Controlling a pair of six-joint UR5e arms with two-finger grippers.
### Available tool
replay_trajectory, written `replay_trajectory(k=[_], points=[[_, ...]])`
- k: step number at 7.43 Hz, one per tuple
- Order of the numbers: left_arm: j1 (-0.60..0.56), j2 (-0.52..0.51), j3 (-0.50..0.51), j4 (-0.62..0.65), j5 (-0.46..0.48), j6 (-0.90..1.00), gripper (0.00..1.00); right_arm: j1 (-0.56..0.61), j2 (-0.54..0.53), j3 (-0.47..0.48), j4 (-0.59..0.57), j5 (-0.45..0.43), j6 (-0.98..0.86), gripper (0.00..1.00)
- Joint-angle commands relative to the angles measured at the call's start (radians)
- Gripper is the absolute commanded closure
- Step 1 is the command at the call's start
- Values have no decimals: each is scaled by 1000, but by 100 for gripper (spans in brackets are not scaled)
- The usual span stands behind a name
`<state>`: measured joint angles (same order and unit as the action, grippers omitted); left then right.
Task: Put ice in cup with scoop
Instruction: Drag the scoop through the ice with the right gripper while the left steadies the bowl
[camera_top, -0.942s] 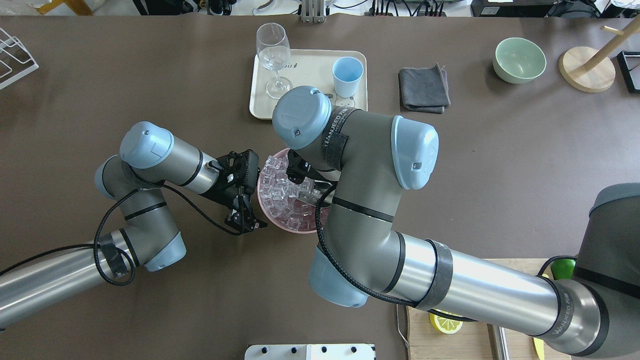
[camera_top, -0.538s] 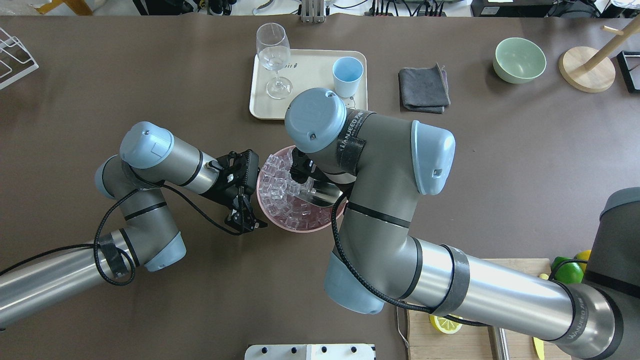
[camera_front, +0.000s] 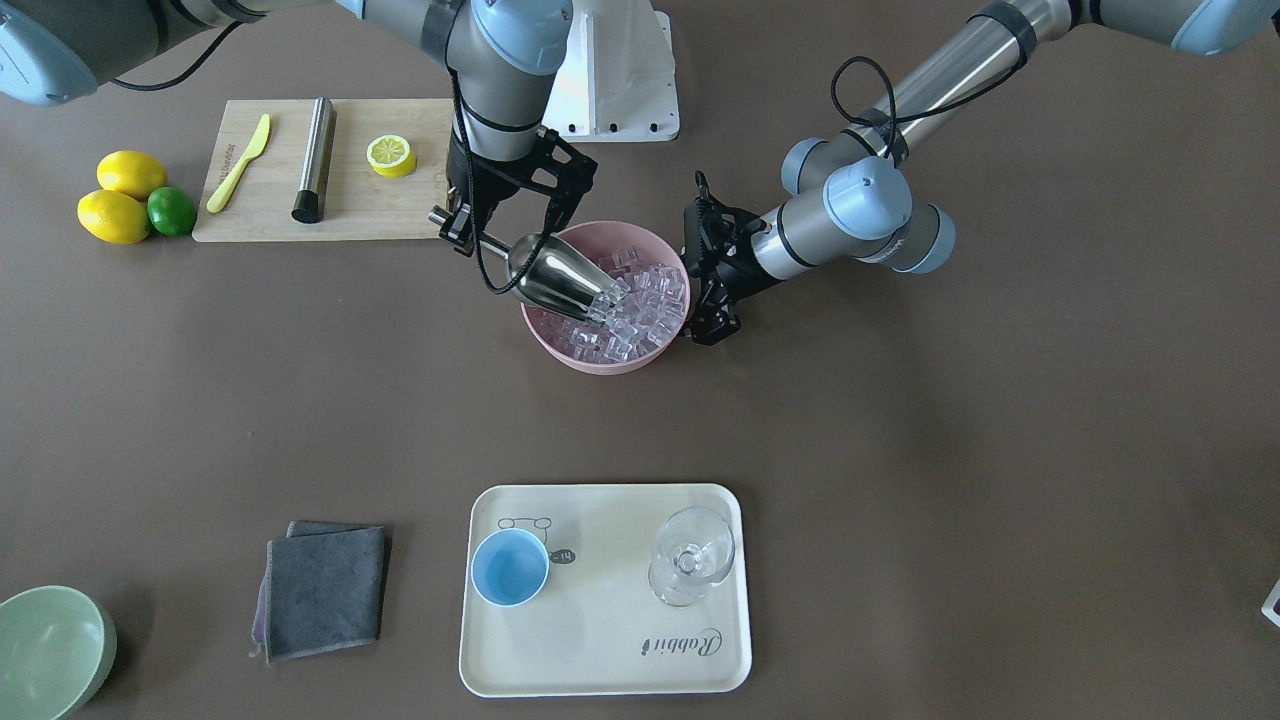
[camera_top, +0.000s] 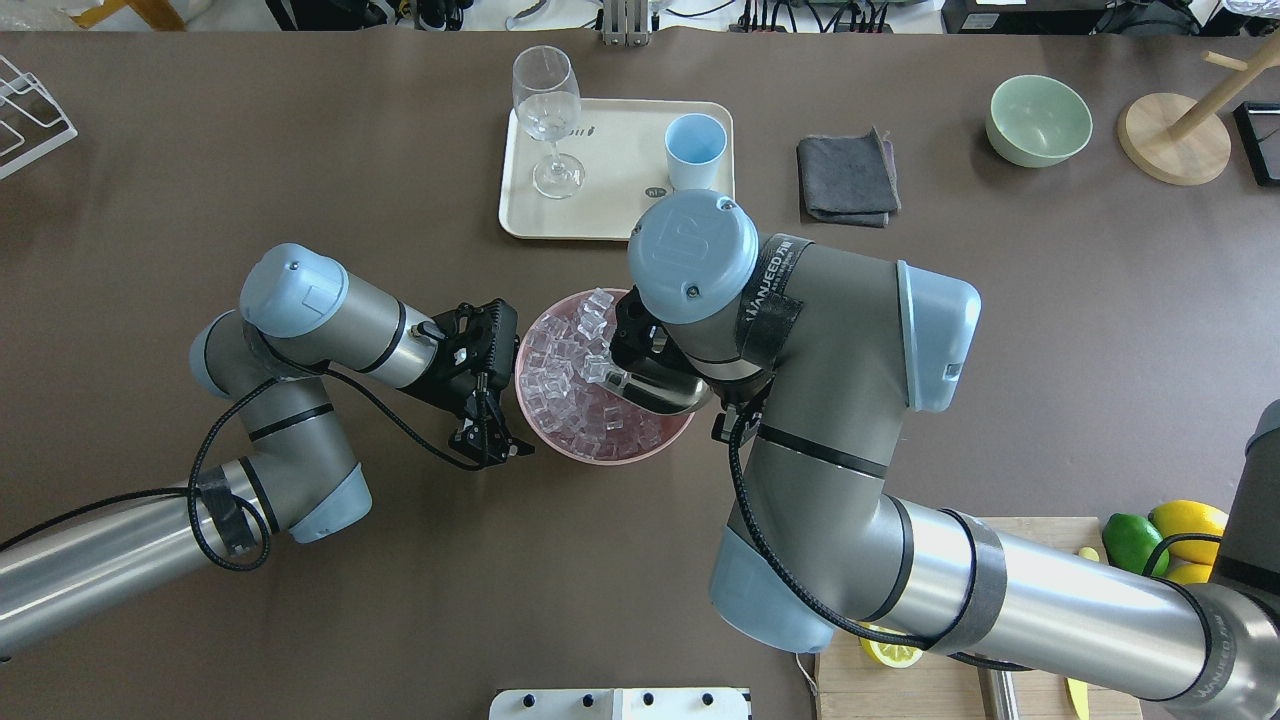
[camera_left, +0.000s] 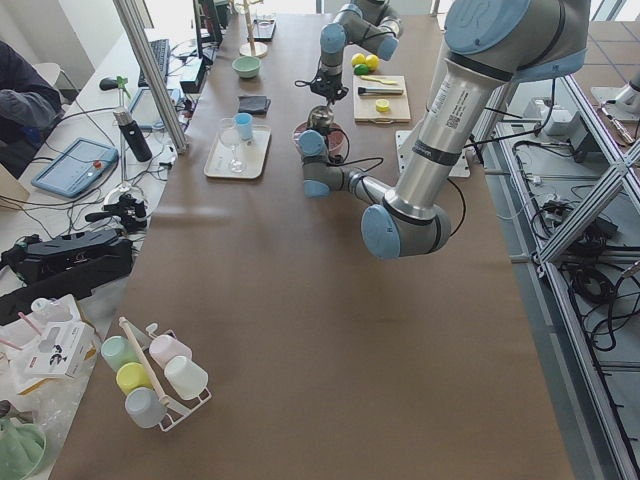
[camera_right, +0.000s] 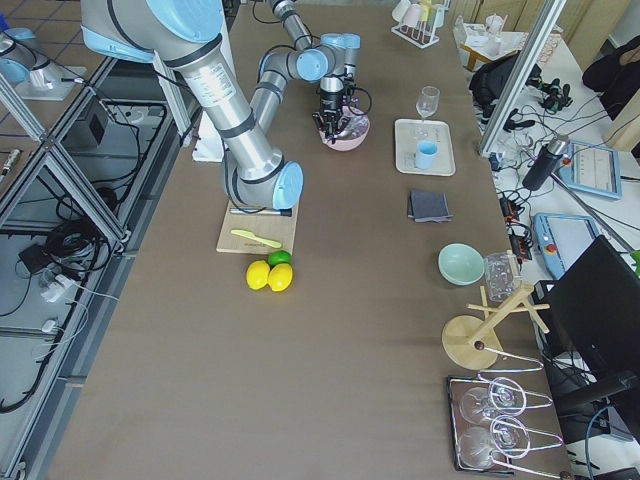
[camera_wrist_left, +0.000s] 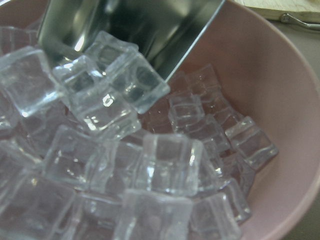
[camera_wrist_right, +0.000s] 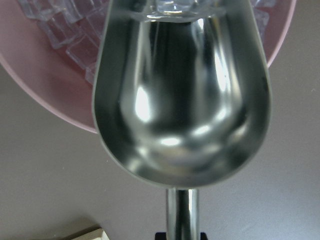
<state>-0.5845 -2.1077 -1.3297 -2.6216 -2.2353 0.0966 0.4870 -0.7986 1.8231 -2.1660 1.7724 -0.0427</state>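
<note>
Robotics lab, no question: aluminium posts (camera_left: 153, 75) frame the long brown table (camera_left: 300, 380), cables (camera_right: 65, 245) sprawl over the tiled floor, and a teach pendant (camera_left: 78, 163) lies on the cluttered side bench (camera_left: 60, 215).

A long brown counter (camera_left: 300, 330) fills the room; beside it lie grey floor (camera_right: 30, 400), cables (camera_right: 60, 240) and a cluttered desk (camera_left: 95, 125).

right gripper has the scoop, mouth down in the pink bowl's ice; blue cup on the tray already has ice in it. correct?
The cup is empty: the exterior front-facing view looks into it and shows only a bare blue bottom. The rest holds: the right gripper has the scoop, mouth in the ice in the pink bowl, cup on the tray.
</note>
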Motion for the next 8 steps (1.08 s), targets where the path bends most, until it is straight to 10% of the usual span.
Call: replay_trajectory(k=[1,8], points=[[0,0,1,0,0,0,2,1,-24,2,63,-4,50,100],[2,2,3,2,-1,3,2,1,-56,-4,198,-2,171,100]])
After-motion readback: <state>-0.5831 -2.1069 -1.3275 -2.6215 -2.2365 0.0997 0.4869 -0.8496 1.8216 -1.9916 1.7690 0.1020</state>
